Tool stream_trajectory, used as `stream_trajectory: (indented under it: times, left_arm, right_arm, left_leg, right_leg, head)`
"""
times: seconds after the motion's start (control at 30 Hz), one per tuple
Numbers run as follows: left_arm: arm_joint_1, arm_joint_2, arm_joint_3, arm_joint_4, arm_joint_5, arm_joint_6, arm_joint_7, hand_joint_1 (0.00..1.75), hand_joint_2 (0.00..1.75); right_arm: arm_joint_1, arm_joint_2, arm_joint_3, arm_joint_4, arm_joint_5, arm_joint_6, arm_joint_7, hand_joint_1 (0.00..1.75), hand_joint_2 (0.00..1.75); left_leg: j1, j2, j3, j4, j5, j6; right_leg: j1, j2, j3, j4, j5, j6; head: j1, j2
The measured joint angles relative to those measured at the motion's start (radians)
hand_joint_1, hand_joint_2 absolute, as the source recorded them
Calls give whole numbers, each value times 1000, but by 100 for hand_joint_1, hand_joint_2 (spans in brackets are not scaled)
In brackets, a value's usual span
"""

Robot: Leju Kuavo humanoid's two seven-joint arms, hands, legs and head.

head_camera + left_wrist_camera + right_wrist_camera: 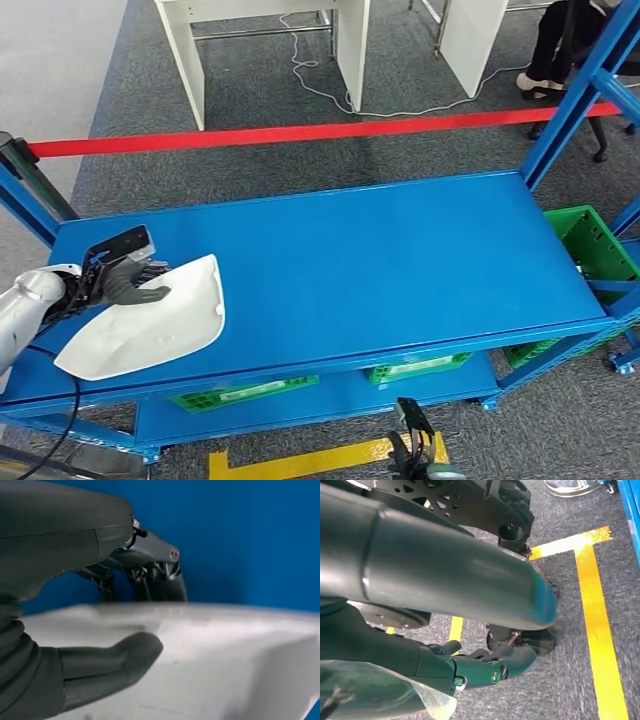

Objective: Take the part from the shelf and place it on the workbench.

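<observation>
Where the left hand (124,280) reaches over the blue shelf (362,260), you can see it holding the one white part (151,320): in the left wrist view the thumb (113,662) lies on the near face and the darker fingers (158,580) curl down behind the far edge, pinching the shell between them. The part is held tilted above the top shelf, spreading out beyond the fingertips. Your right hand (486,667) hangs low over the grey carpet, fingers held loosely together and a little curled, around nothing. Count three green crates: two (241,392) on the lower shelf, one (596,250) past the shelf's right end. One red tape line (302,133) crosses the floor beyond.
</observation>
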Motion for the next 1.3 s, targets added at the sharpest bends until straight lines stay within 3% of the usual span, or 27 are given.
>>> stream_trajectory:
  times: [0.1,0.13,0.2,0.27,0.3,0.33,0.4,0.47,0.6,0.67,0.73,0.77,0.8,0.83,0.9,0.97,1.07,1.13,1.23,1.27,1.3]
  left_arm:
    - [1,-9,7,0,3,6,4,175,175]
    - [0,-12,8,0,3,6,5,175,175]
    - [2,-18,10,1,3,8,5,175,175]
    - [5,-22,10,2,3,9,5,175,175]
    - [6,-22,10,3,2,10,5,175,175]
    - [7,-23,11,3,2,11,5,175,175]
    - [7,-24,11,3,0,12,2,175,175]
    - [7,-22,11,3,-5,16,-6,175,175]
    - [18,-22,12,4,-15,37,-48,175,175]
    - [28,-23,13,4,-24,63,-87,175,175]
    - [48,-32,21,4,-39,130,-158,175,175]
    - [63,-42,31,3,-48,183,-201,175,175]
    - [79,-56,44,1,-58,245,-242,175,175]
    - [93,-73,59,-3,-69,304,-273,175,175]
    - [116,-107,97,-21,-96,387,-300,175,175]
    - [130,-133,134,-41,-119,416,-301,175,175]
    - [145,-156,174,-62,-133,417,-302,175,175]
    - [153,-170,198,-79,-149,411,-321,175,175]
    - [190,-199,257,-129,-182,388,-349,175,175]
    - [213,-214,280,-160,-197,375,-348,175,175]
    - [240,-233,302,-200,-212,361,-342,175,175]
  right_arm:
    - [1,0,0,0,1,0,0,0,0]
    - [0,0,0,0,1,-1,0,0,0]
    - [1,0,0,0,1,-1,0,0,0]
    - [4,0,0,0,1,-2,0,0,0]
    - [6,-1,0,0,2,-3,0,0,0]
    - [6,-1,0,0,2,-3,0,0,0]
    - [4,-1,0,0,2,-3,0,0,0]
    - [2,-1,0,0,5,-4,0,0,0]
    - [3,-1,0,0,10,-6,0,0,0]
    - [2,-1,0,0,12,-6,-1,0,0]
    - [4,-1,0,0,12,-8,-3,0,0]
    - [6,-1,0,0,11,-9,-5,0,0]
    - [7,-1,0,0,9,-11,-7,0,0]
    - [8,-1,0,0,7,-14,-10,0,0]
    - [8,-1,-1,0,4,-16,-16,0,0]
    - [7,-1,-2,0,4,-18,-20,0,0]
    - [11,-1,-4,0,4,-18,-20,0,0]
    - [11,-1,-6,0,5,-18,-22,0,0]
    - [15,-2,-12,0,6,-20,-27,0,0]
    - [19,-2,-14,0,7,-21,-29,0,0]
    - [24,-2,-16,0,7,-22,-31,0,0]
  left_leg:
    - [5,0,6,-13,7,16]
    - [8,1,8,-17,10,21]
    - [9,2,8,-19,12,26]
    - [9,2,7,-19,12,26]
    - [9,1,7,-18,12,26]
    - [10,1,7,-17,11,25]
    - [8,1,6,-12,8,19]
    - [5,0,1,-6,5,9]
    - [7,0,-7,6,-4,-9]
    - [8,1,-43,90,-55,-17]
    - [9,2,-104,226,-115,-22]
    - [9,2,-126,272,-126,-22]
    - [9,2,-131,280,-118,-21]
    - [9,2,-119,249,-91,-18]
    - [8,2,-57,115,-21,-10]
    - [5,1,-13,19,8,-3]
    - [3,1,-7,-1,3,8]
    - [8,2,-3,-9,7,19]
    - [9,2,-1,-12,8,29]
    - [8,1,-1,-11,8,30]
    - [8,0,-1,-10,7,32]
  right_leg:
    - [-1,-2,-8,14,-15,16]
    - [-1,-2,-26,49,-38,21]
    - [-4,-3,-87,176,-99,28]
    - [-6,-3,-136,276,-126,33]
    - [-7,-3,-136,274,-112,34]
    - [-8,-4,-116,230,-82,35]
    - [-9,-5,-44,88,-21,34]
    - [-8,-5,-1,8,-2,26]
    - [-8,-3,1,-1,0,1]
    - [-10,-3,2,-4,2,-9]
    - [-9,-2,2,-4,1,-13]
    - [-9,-2,3,-3,0,-14]
    - [-8,-2,3,-3,-1,-14]
    - [-8,-3,5,-3,-2,-14]
    - [-7,-4,9,-2,-6,-10]
    - [-4,-3,7,1,-8,-3]
    - [-5,-1,1,-2,-8,12]
    - [-5,-2,-16,27,-31,24]
    - [-8,-4,-100,205,-111,35]
    - [-8,-4,-128,259,-126,37]
    - [-8,-5,-141,279,-122,39]
  head:
    - [1,0]
    - [4,0]
    - [7,0]
    - [8,0]
    - [8,0]
    - [8,0]
    - [9,0]
    - [8,0]
    - [7,0]
    - [5,0]
    - [4,0]
    - [4,0]
    - [3,0]
    - [4,0]
    - [4,0]
    - [5,0]
    - [5,0]
    - [7,0]
    - [10,0]
    - [10,0]
    - [10,0]
